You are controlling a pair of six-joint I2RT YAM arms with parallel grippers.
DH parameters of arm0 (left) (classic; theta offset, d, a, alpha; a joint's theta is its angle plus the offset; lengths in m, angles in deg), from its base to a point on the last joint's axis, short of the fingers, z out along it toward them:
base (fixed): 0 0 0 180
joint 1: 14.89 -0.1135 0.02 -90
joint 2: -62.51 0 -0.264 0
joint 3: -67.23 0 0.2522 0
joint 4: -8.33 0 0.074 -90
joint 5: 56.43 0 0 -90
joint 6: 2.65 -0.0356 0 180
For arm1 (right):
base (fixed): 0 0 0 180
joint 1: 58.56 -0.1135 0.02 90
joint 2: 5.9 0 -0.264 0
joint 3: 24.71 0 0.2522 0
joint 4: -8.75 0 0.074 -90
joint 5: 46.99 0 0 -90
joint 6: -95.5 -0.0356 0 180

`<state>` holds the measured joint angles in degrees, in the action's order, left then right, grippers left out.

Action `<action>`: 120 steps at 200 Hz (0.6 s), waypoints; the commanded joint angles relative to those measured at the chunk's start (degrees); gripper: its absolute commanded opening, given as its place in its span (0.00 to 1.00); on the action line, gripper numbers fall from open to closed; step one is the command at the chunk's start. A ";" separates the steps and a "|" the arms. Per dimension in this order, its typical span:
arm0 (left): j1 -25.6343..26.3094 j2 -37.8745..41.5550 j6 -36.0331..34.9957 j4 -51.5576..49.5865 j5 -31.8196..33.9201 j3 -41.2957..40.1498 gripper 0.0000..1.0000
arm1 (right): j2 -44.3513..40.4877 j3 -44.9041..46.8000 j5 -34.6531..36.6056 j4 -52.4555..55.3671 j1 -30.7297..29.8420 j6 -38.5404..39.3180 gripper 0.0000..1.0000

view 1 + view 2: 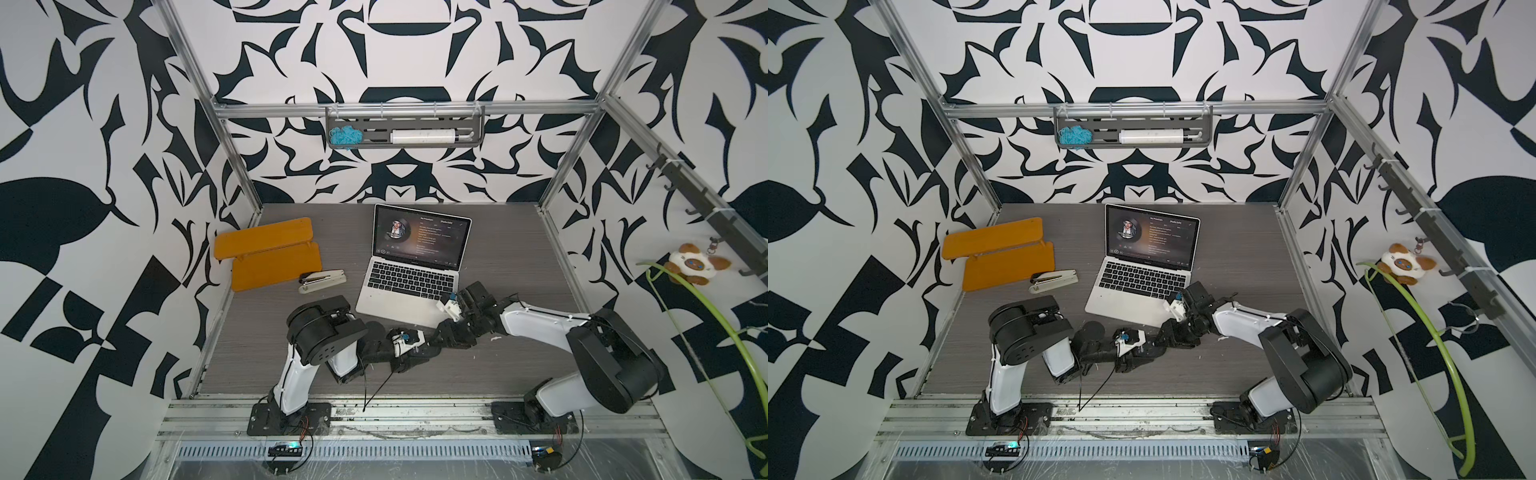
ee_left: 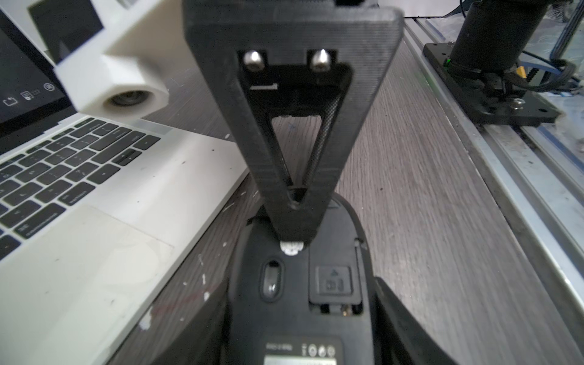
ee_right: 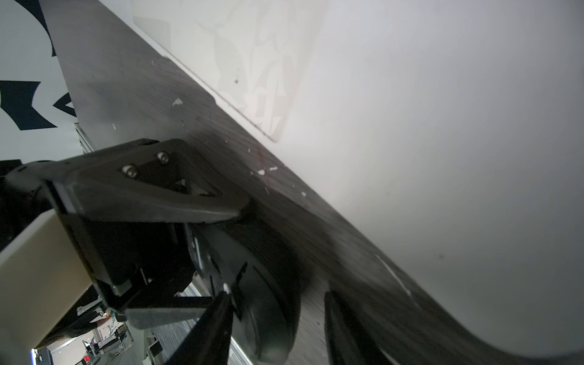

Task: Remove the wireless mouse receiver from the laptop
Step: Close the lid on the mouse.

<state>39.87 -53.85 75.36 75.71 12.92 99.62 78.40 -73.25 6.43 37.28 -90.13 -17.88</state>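
Observation:
The open silver laptop (image 1: pixel 399 297) (image 1: pixel 1125 301) stands mid-table, its palm rest close by in both wrist views (image 2: pixel 94 252) (image 3: pixel 442 126). Just off its front right corner my left gripper (image 1: pixel 430 343) (image 2: pixel 300 282) is shut on a black mouse (image 2: pixel 294 322), whose underside faces the left wrist camera. My right gripper (image 1: pixel 444 330) (image 3: pixel 278 295) is open and straddles the mouse's nose (image 3: pixel 268 303). One of its fingertips (image 2: pixel 294 227) rests on the underside beside a small white bit (image 2: pixel 292 248). The wireless mouse receiver is hidden in every view.
Two orange boards (image 1: pixel 266 253) and a stapler (image 1: pixel 322 280) lie left of the laptop. The aluminium rail (image 1: pixel 374 415) with both arm bases runs along the front edge. A wall tray (image 1: pixel 405 133) hangs at the back. A plush toy (image 1: pixel 694 266) and green hose (image 1: pixel 706 316) sit outside the right frame.

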 commanded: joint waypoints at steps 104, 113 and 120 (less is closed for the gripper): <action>0.43 -3.71 -1.92 -18.54 0.43 -0.70 0.43 | 2.73 -0.70 2.51 2.33 -2.17 1.33 0.39; 0.43 -3.62 -1.98 -18.56 0.41 -0.72 0.43 | 3.26 -0.87 2.65 2.33 -2.60 1.38 0.39; 0.43 -3.53 -1.99 -18.57 0.30 -0.75 0.43 | 3.65 -0.97 2.78 2.10 -3.06 1.39 0.39</action>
<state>39.87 -53.81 75.10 75.08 12.49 100.24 79.40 -73.82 5.71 37.87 -91.05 -17.46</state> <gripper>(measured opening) 0.629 0.389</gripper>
